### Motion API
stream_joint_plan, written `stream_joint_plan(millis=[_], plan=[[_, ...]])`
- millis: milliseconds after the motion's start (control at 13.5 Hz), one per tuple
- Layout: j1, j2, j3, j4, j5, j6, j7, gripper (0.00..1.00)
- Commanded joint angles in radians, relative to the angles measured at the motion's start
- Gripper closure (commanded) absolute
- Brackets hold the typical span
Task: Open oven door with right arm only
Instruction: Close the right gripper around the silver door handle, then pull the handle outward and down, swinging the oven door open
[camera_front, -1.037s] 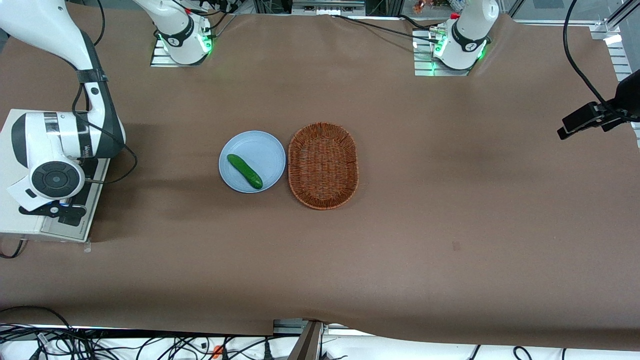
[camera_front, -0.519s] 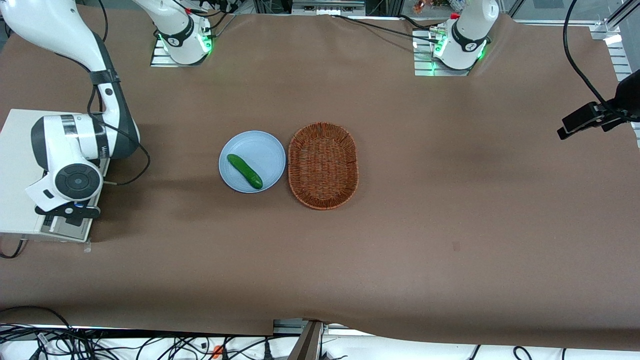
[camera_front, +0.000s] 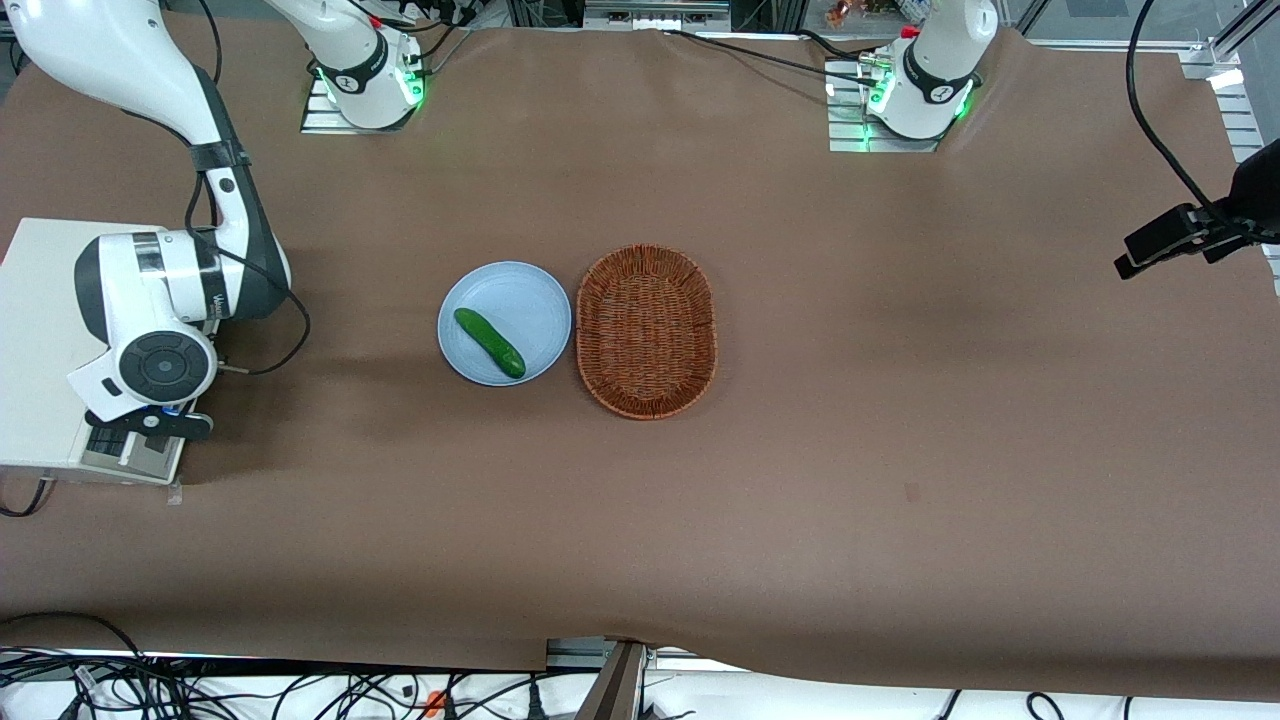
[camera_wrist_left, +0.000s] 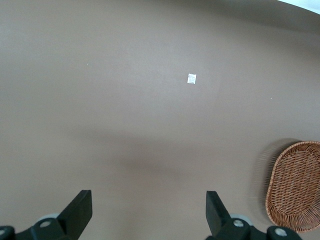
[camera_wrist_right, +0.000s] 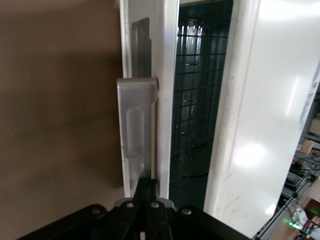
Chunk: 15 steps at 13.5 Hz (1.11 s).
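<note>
The off-white oven (camera_front: 38, 300) stands at the working arm's end of the table. My right arm's wrist (camera_front: 160, 365) hangs over its front edge, and the black gripper (camera_front: 150, 422) sits at the oven door (camera_front: 140, 457). In the right wrist view the oven door (camera_wrist_right: 166, 60) stands ajar. A dark gap shows the wire rack (camera_wrist_right: 192, 100) between the door and the white oven body (camera_wrist_right: 260, 125). The gripper (camera_wrist_right: 148, 186) has its fingers pressed together, with the tip against the door edge beside the brushed-metal handle bracket (camera_wrist_right: 136, 135).
A light blue plate (camera_front: 520, 300) with a green cucumber (camera_front: 489, 342) lies mid-table, beside an oval wicker basket (camera_front: 647, 330). The basket also shows in the left wrist view (camera_wrist_left: 295, 192). A black cable (camera_front: 270, 340) loops from the wrist toward the plate.
My right wrist and gripper have moved away from the oven body toward the plate's side. More of the oven's top shows now.
</note>
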Motion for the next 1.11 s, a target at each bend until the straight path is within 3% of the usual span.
stream_joint_plan(millis=[0,296,1037], plan=[[-0.032,0.018,-0.001,-0.002,0.04,0.009,-0.002,1.0],[-0.038,0.033,0.003,-0.003,0.081,0.055,-0.004,1.0],[-0.038,0.15,0.005,0.001,0.085,0.256,0.001,1.0]])
